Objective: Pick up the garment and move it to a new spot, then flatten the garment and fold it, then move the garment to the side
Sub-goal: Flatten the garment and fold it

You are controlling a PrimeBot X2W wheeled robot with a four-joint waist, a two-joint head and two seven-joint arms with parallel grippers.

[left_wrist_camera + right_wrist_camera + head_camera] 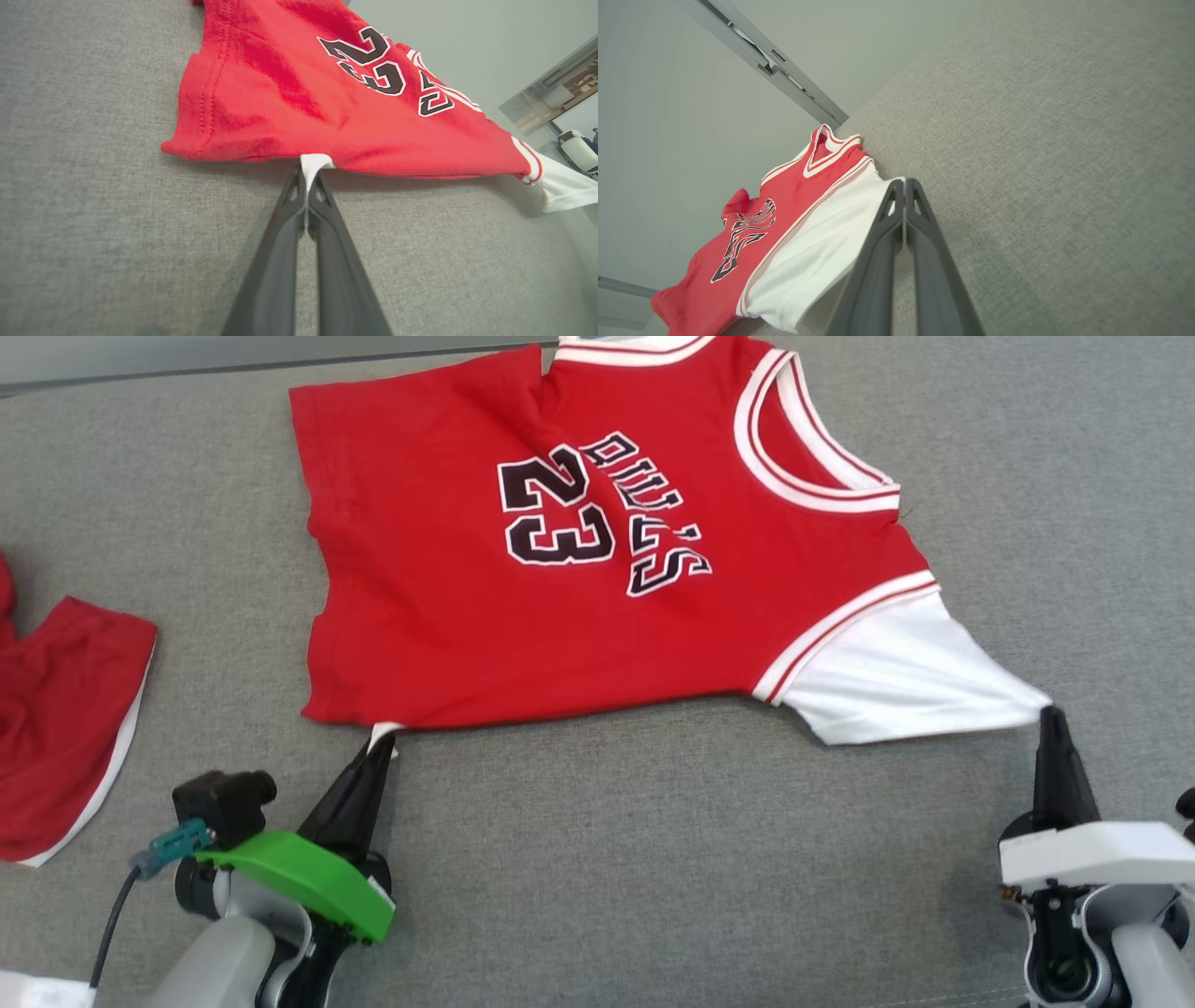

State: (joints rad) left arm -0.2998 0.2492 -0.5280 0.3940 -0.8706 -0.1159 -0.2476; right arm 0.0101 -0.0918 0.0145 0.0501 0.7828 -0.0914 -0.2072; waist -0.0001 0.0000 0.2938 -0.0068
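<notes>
The red jersey (560,616) is lying spread out, number side up, toward the far edge of the grey table (653,859), while the left gripper (381,739) is pinching a white bit at its near hem and the right gripper (1050,714) is clamping its white sleeve tip.

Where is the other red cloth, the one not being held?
In the head view that red cloth lies at the left edge of the grey surface, apart from the jersey, left of the left gripper.
</notes>
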